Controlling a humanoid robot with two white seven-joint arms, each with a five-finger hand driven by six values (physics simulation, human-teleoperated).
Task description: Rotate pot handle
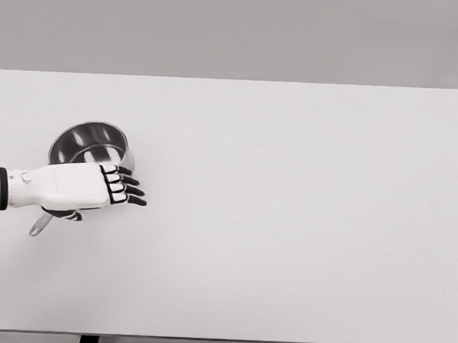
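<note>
At the far left edge, a white robotic arm comes in level over the pale grey, flat rectangular surface, ending in the left hand, white across the back with black-jointed fingers pointing to the right. The fingers are stretched out and slightly fanned, released rather than clenched, and nothing sits inside them; the thumb is tucked below the palm and mostly hidden. Just beneath the wrist, the tip of a slim grey metal handle pokes out toward the lower left, and the rest of it runs under the hand, so whether the palm touches it cannot be told. Directly behind the hand, a little up and to the right, sits the round, shiny stainless-steel pot, upright with its open mouth facing up, near the surface's left side. The hand appears placed over the handle because that is the part to be swung round; it hovers above it, seemingly poised to close or push. The wide stretch of surface to the right holds nothing else, and the right arm does not appear.
</note>
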